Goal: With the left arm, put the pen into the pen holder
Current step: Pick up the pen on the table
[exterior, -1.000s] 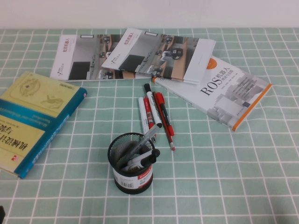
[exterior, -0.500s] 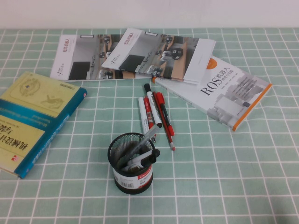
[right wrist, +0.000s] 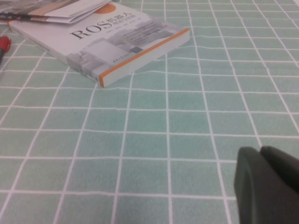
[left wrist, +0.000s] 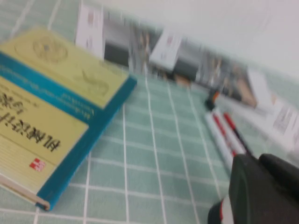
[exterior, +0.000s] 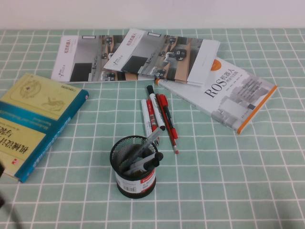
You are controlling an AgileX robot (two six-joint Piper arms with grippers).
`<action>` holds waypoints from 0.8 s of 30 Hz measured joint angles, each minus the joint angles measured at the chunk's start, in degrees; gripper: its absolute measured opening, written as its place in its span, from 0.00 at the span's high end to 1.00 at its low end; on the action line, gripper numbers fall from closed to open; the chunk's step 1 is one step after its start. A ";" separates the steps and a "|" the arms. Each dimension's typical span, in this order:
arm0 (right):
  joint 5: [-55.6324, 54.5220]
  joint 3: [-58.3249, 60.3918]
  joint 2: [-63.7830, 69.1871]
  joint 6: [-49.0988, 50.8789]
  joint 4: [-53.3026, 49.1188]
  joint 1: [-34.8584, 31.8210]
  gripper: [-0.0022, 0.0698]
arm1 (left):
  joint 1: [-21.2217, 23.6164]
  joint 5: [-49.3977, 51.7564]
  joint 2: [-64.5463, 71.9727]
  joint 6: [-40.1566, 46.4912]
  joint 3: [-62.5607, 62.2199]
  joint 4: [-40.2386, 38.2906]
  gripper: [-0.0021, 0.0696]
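The all-white pen (exterior: 145,116) lies flat on the checked cloth, leftmost of a cluster of markers just beyond the black mesh pen holder (exterior: 133,168). The holder stands upright and has two markers leaning in it. A dark blur at the bottom left edge of the high view is the left arm (exterior: 4,200). In the left wrist view my left gripper (left wrist: 258,161) is shut and empty. It hangs high above the table, short of the pen (left wrist: 216,133). My right gripper (right wrist: 259,151) is shut and empty, low over bare cloth.
A white marker with a black cap (exterior: 153,109) and red pens (exterior: 165,117) lie beside the pen. A teal and yellow book (exterior: 33,121) lies at the left, open brochures (exterior: 138,55) at the back, and a white ROS book (exterior: 228,93) at the right.
The left arm's dark blur has grown at the bottom left edge of the high view, moving in. Pens, holder and books have not moved.
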 joint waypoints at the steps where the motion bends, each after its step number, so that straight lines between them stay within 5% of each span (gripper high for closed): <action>1: 0.00 0.00 0.00 0.00 0.00 0.00 1.00 | 0.00 1.51 3.27 0.90 -2.31 0.00 0.98; 12: 0.00 0.00 0.00 0.00 0.00 0.00 1.00 | -1.60 12.27 34.60 15.71 -25.24 -5.68 0.98; 24: 0.00 0.00 0.00 0.00 0.00 0.00 1.00 | -12.58 15.46 63.68 15.89 -49.25 -6.14 0.98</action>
